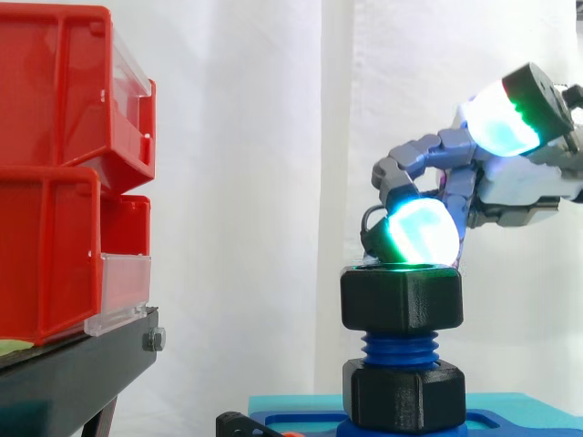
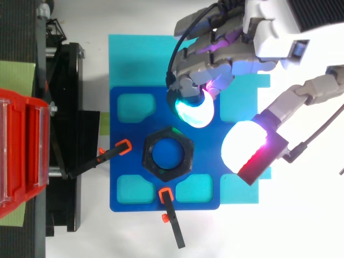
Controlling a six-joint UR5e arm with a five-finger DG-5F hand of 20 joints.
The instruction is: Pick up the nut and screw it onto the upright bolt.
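1. Nearest the side camera: two black clamps with orange tips, one at the front edge of the blue plate, the other at its left edge.
2. At the plate's middle: upright blue bolt, with a black hex base at its foot.
3. Black nut threaded on near the bolt's top, blue thread bare between it and the base.
4. Just behind: hand released, gripping nothing; one bent finger's green-white pad down at the nut's far top rim, seemingly touching; another pad spread well off to the right.
5. Under the plate: cyan mat.
6. Left: red bins on a black stand.
7. Farthest: white curtain.
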